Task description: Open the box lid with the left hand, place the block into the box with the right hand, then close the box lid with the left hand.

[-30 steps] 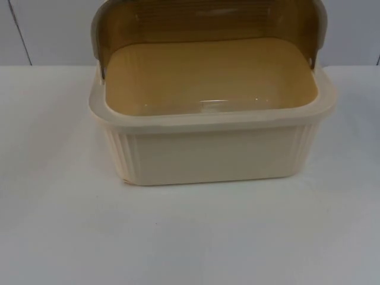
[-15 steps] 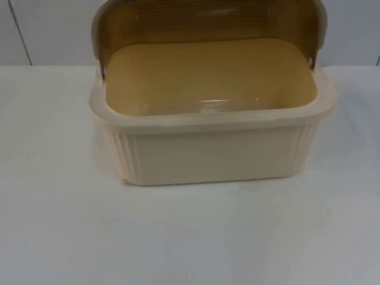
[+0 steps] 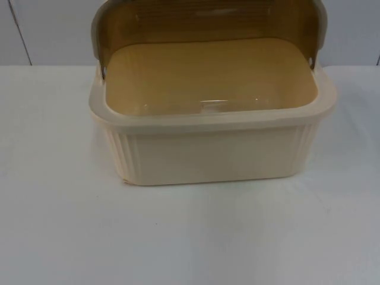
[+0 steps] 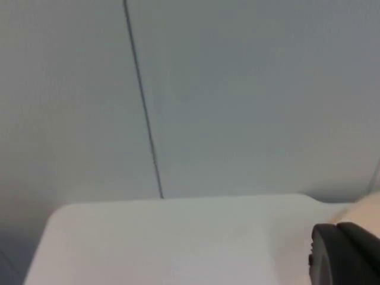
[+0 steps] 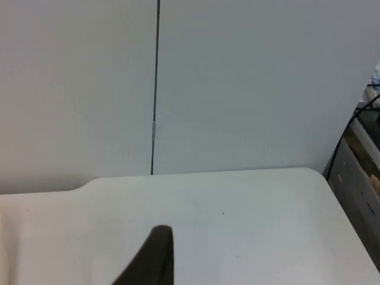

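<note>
A cream ribbed box (image 3: pixel 214 155) stands in the middle of the white table in the top view. Its amber see-through lid (image 3: pixel 208 21) is swung up and back, so the box is open. The tan floor (image 3: pixel 208 74) inside lies bare. My left gripper (image 4: pixel 344 256) hangs high, well short of the table's far edge, facing the grey wall, with a cream edge of the box (image 4: pixel 369 206) just beside it. My right gripper (image 5: pixel 151 258) also hangs high over the table, well back from the wall, away from the box.
The grey partition wall (image 3: pixel 53 29) rises right behind the box, with a dark seam (image 5: pixel 155 89) running down it. White table top (image 3: pixel 190 237) stretches in front of the box and to both sides. Past the table's right end stands some furniture (image 5: pixel 362 172).
</note>
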### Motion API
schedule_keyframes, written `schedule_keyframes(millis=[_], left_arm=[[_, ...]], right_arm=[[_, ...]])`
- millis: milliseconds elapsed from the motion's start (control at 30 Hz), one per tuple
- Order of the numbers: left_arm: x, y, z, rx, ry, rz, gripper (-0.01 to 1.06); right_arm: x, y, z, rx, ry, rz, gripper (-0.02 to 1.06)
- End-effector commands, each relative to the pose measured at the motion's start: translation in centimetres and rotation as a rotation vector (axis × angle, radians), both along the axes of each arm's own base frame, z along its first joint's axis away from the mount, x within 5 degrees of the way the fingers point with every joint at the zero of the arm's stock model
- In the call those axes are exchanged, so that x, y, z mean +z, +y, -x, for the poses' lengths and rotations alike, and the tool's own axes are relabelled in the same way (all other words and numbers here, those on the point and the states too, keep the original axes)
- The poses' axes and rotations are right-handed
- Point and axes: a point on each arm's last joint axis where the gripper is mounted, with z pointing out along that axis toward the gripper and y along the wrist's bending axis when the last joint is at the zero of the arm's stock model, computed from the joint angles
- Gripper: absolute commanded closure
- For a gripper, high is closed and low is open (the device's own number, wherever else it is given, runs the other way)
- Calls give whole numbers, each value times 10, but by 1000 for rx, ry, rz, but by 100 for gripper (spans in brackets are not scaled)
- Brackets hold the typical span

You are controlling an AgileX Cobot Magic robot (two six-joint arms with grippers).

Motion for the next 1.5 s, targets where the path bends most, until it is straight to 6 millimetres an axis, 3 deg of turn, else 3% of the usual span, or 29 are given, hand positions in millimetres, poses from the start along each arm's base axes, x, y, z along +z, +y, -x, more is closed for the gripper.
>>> schedule_keyframes(millis=[0,300,467,533,600,633,767,1200,1367,1467], left_arm=[[-14,-4,12,-31,36,61,105],[-21,-4,17,-37,28,49,105],[-22,-3,16,6,38,140,101],[-24,-3,16,7,58,139,86],[-24,-4,16,2,58,145,57],[-24,-4,16,2,58,145,57],[-23,-4,16,-2,56,139,1],[-17,-5,24,-18,20,145,0],[-10,-5,35,-32,-12,115,0],[-5,-4,43,-33,-38,113,0]], right_arm=[[1,1,2,6,-4,-13,-1],[1,2,2,9,-4,-22,-1],[1,2,2,11,-4,-26,-1],[1,2,2,12,-4,-28,-1],[0,2,1,14,-2,-32,-1],[0,2,1,14,-2,-32,-1],[0,3,1,19,-1,-45,-1],[1,4,-1,26,-17,-42,-1],[-8,5,-23,29,35,-39,-1],[-20,6,-47,22,74,-75,-1]])
